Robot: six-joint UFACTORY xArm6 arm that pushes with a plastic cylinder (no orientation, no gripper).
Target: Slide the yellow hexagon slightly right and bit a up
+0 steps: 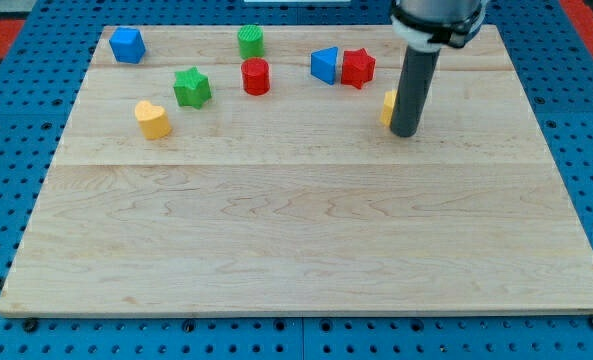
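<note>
The yellow hexagon [388, 106] lies at the view's upper right, mostly hidden behind my dark rod, with only its left edge showing. My tip [405, 132] rests on the board right beside it, at its lower right and touching or nearly touching it. The rod rises straight up out of the view's top.
A red star [357, 67] and a blue block [324, 65] sit up-left of the hexagon. A red cylinder [255, 76], green cylinder [251, 41], green star [191, 87], yellow heart [152, 119] and blue block [127, 45] lie further left. The wooden board [306, 250] has its right edge nearby.
</note>
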